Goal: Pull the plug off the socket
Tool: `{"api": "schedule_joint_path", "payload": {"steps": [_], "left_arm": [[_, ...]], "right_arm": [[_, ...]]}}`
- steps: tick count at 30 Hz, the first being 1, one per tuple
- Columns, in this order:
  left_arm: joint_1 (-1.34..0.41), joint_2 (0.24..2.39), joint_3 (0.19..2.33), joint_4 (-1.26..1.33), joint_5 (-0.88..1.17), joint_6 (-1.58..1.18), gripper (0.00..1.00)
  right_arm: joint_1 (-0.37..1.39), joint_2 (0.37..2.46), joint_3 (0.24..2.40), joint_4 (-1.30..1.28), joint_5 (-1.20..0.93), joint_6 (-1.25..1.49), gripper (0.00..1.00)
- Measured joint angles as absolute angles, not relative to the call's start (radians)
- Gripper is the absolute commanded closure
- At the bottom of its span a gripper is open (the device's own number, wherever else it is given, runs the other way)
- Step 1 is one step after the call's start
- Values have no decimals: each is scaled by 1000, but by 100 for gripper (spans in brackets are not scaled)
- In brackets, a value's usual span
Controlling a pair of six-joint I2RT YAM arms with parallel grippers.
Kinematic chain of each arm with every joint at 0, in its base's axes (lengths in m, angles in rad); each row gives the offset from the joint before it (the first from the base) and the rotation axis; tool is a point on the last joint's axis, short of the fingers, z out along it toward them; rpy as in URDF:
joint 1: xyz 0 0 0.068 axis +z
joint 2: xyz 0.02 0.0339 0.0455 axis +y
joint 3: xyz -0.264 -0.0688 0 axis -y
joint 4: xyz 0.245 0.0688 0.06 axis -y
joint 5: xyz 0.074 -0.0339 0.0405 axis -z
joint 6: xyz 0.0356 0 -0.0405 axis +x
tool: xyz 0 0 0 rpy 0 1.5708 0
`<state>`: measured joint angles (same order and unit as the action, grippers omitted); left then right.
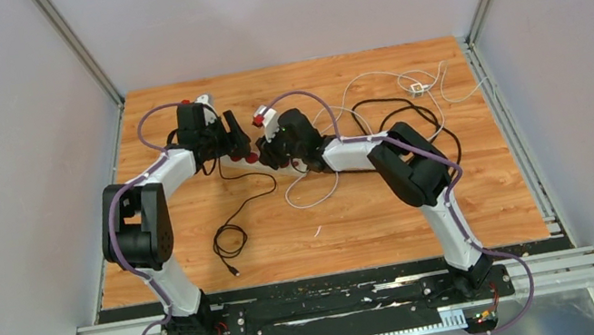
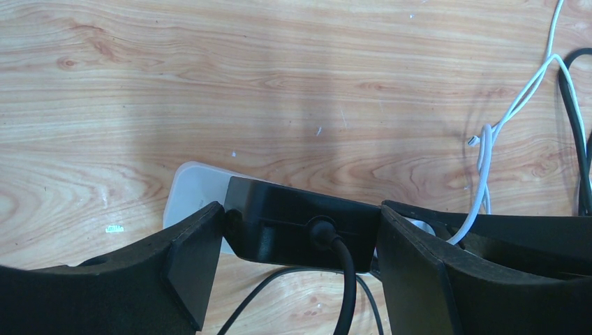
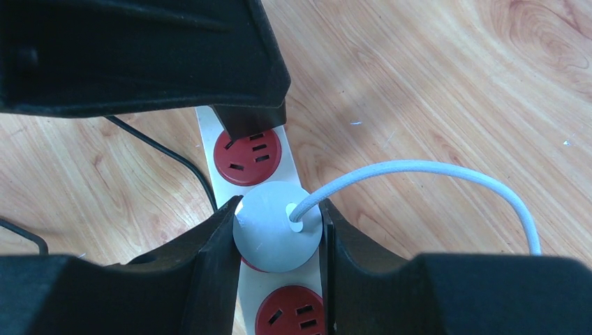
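The socket, a long white power strip with round red outlets, lies on the wooden table under both grippers. A round white plug with a white cable sits in one outlet. My right gripper is shut on this plug, one finger on each side. My left gripper is shut on a black plug block with a black cable, which sits on the strip's end. In the top view the left gripper and right gripper are close together.
A thin black cable with a coiled end lies on the table near the front. The white cable loops to the right toward a small white adapter. A thick black cable lies behind my right arm. Grey walls enclose the table.
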<state>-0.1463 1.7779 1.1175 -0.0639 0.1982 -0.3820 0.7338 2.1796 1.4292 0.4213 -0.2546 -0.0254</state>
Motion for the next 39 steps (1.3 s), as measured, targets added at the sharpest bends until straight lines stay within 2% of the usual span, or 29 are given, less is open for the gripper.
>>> {"api": "schedule_joint_path", "payload": {"steps": [6, 22, 31, 39], "left_arm": [[-146, 1778, 1117, -64, 198, -382, 27], [-146, 1778, 1117, -64, 187, -393, 27], [-146, 1778, 1117, -64, 187, -394, 27], [-146, 1778, 1117, -64, 187, -393, 27]], "right_arm": [[735, 2179, 1423, 430, -255, -70, 100], [799, 2164, 1394, 464, -132, -416, 100], [793, 2156, 1393, 452, -148, -361, 100], [741, 2109, 1393, 409, -290, -185, 100]]}}
